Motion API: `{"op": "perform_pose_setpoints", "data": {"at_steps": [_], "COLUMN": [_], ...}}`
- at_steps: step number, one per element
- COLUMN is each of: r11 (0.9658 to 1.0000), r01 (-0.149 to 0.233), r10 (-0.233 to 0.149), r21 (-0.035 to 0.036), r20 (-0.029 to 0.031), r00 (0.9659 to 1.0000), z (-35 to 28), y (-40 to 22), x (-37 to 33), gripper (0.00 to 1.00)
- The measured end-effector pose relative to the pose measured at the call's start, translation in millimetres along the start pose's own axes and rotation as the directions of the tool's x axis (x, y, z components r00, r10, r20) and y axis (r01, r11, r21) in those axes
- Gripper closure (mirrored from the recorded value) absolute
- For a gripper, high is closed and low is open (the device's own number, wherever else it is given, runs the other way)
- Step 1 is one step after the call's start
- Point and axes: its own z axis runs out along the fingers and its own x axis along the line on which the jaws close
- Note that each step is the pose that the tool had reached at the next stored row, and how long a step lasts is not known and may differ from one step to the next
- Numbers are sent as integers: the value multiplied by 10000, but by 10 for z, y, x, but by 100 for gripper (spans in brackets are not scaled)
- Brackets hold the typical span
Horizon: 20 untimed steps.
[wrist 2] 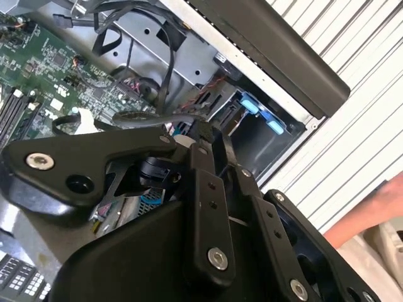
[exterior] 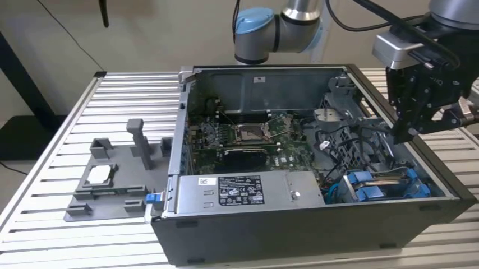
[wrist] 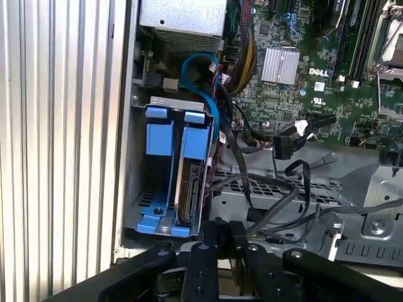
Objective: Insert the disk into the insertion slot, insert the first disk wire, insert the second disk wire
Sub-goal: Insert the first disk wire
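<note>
The disk (wrist: 189, 189) stands on edge in the insertion slot (wrist: 138, 195) at the case (exterior: 299, 238) corner. The gripper (wrist: 223, 228) hovers above, jaws pressed together, empty. Likely the wire step: pinch the loose black connector (wrist: 281, 149) squarely by its body.

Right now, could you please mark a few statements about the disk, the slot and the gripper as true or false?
1. The disk stands in the insertion slot, held in a blue carrier. True.
2. The gripper hangs outside the computer case, on the exterior view's left. False: it hangs over the case's end on the exterior view's right.
3. The case lies open, with its motherboard exposed. True.
4. The case rests on a wooden floor. False: it rests on a slatted metal table.
</note>
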Motion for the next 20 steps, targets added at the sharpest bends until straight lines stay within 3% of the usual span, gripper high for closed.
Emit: {"op": "perform_pose_setpoints", "data": {"at_steps": [11, 20], "r11": [10000, 9999], "r01": [1, 2], "r10": [-1, -2], "r21": [-6, -105], "r20": [-21, -61], "r00": [10000, 10000], "z": [8, 30], "y": [-14, -43], "x": [7, 66], "gripper": [81, 81]}}
